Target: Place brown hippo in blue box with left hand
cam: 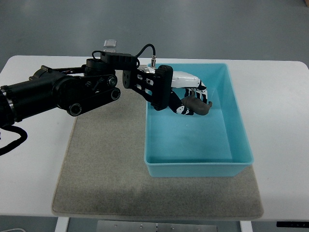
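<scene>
Left arm reaches in from the left edge across the white worktop (pixel 280 96), and the left robot hand (pixel 186 96) sits over the blue box (pixel 241 145), fingers curled around the brown hippo (pixel 198 107) at right of centre; fingers hide part of its body

The blue box (pixel 231 164) at right of centre looks like smooth moulded plastic with a faint sheen on its rim and floor, and it sits on a beige mat (pixel 106 169) of matt, felt-like cloth with a slightly rough nap, laid over a smooth white table (pixel 280 96). The left arm (pixel 58 94), entering from the left edge, is matt black metal or hard plastic with shiny round joints, and the left hand (pixel 186 94) shows glossy white and black shells. The brown hippo (pixel 198 106) looks soft and matt.
</scene>
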You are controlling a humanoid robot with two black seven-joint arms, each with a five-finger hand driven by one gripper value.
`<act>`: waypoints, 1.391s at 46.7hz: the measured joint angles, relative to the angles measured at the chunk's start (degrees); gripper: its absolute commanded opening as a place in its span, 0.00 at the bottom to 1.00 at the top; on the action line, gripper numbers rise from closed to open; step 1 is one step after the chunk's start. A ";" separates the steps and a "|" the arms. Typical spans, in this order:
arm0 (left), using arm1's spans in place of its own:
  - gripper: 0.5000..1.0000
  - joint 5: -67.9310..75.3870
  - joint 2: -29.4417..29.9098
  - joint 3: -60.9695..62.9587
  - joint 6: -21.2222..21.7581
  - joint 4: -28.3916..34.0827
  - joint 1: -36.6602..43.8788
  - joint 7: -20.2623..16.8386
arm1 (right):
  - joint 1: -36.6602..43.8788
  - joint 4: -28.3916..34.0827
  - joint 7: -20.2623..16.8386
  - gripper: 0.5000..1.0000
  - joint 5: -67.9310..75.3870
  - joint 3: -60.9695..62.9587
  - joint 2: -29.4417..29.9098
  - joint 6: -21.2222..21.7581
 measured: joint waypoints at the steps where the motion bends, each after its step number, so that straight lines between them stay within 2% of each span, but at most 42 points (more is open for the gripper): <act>1: 0.44 -0.34 0.00 -0.09 0.01 0.05 0.02 0.00 | 0.00 -0.01 0.00 0.87 0.00 0.00 0.00 0.00; 7: 0.47 -0.73 -0.06 -0.19 0.09 0.01 0.10 -0.19 | 0.00 -0.03 0.00 0.87 0.00 0.00 0.00 0.00; 10: 0.52 -0.75 -0.08 -0.20 0.09 -0.01 0.14 -0.20 | 0.00 -0.03 0.00 0.87 0.00 0.00 0.00 0.00; 34: 0.53 -0.75 -0.02 -0.89 0.15 0.47 0.24 -0.18 | 0.00 0.00 0.00 0.87 0.00 0.00 0.00 0.00; 43: 0.53 -0.82 -0.06 -4.57 1.29 4.50 0.21 -0.25 | 0.01 -0.02 0.00 0.87 0.00 0.00 0.00 0.00; 49: 0.55 -1.74 0.03 -5.79 2.82 9.95 -0.09 -0.28 | 0.00 -0.04 0.00 0.87 0.00 0.00 0.00 0.00; 55: 0.68 -5.76 0.15 -6.14 3.08 17.04 -0.10 -0.30 | 0.00 -0.02 0.00 0.87 0.00 0.00 0.00 0.00; 58: 0.70 -8.66 0.23 -6.14 3.14 19.68 -0.10 -0.40 | 0.00 -0.02 0.00 0.87 0.00 0.00 0.00 0.00; 62: 0.91 -13.68 0.43 -6.13 4.73 22.30 -0.10 -0.60 | 0.00 -0.01 0.00 0.87 0.00 0.00 0.00 0.00; 65: 0.95 -17.95 0.59 -6.13 7.48 23.61 0.09 -0.62 | 0.01 -0.01 0.01 0.87 0.00 0.00 0.00 0.00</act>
